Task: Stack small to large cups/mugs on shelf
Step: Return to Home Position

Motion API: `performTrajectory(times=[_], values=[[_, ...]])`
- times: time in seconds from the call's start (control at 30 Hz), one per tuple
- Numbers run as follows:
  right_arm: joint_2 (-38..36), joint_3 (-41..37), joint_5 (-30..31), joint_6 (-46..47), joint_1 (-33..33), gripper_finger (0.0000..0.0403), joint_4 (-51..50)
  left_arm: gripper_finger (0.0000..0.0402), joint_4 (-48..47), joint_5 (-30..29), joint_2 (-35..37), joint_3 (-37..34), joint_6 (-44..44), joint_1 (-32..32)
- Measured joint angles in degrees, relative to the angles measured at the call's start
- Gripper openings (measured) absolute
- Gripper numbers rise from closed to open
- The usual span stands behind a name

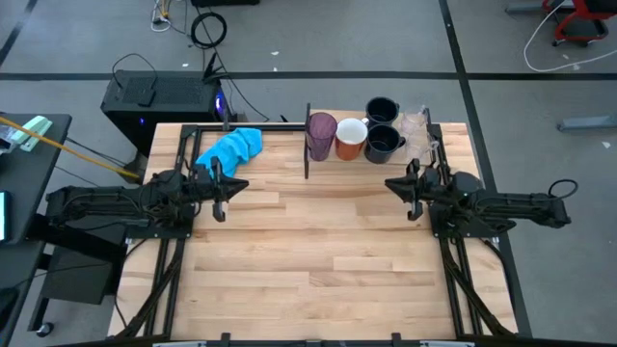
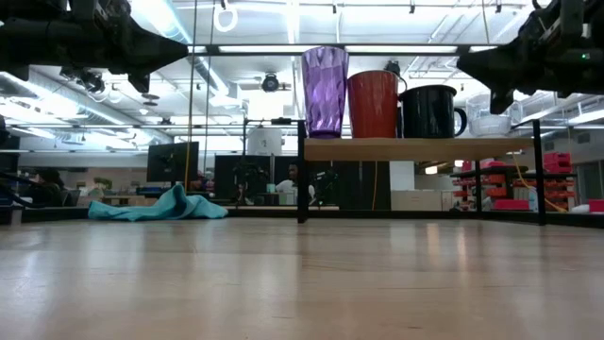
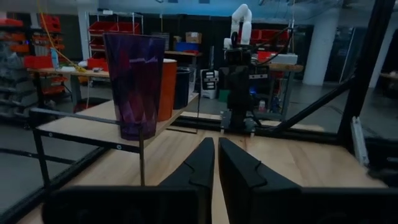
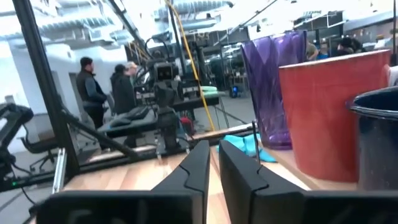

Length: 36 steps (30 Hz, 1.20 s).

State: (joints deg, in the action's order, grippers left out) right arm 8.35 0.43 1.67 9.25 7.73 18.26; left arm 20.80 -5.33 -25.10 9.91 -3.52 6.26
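The shelf (image 2: 415, 148) stands at the table's far edge, right of centre. On it, from left to right, stand a purple tumbler (image 1: 320, 135), an orange mug (image 1: 350, 138), two navy mugs (image 1: 383, 143) (image 1: 382, 111) and clear cups (image 1: 416, 123), all upright on their bases. My left gripper (image 1: 220, 185) hovers at the table's left, pointing level toward the right, shut and holding nothing (image 3: 216, 142). My right gripper (image 1: 410, 185) hovers at the table's right, near the shelf's front corner, pointing level toward the left, also shut with nothing between its fingers (image 4: 213, 146).
A bright blue cloth (image 1: 231, 147) lies crumpled at the far left of the table, just beyond my left gripper. Thin black uprights (image 2: 301, 170) carry the shelf. The table's middle and near part is bare wood (image 1: 318, 260). People (image 4: 93, 93) stand in the room beyond.
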Motion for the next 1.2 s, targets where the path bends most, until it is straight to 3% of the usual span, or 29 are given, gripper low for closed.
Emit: performTrajectory(times=[0.33,1.2], values=[[0.16,0.00,0.00,-1.49,0.00,0.0035,-3.80,0.0039,-0.53,-0.01,-0.02,0.00,10.27,0.00],[0.16,0.02,0.00,-1.48,0.00,0.0035,-3.82,0.0035,-0.51,-0.01,0.00,0.00,10.22,0.00]])
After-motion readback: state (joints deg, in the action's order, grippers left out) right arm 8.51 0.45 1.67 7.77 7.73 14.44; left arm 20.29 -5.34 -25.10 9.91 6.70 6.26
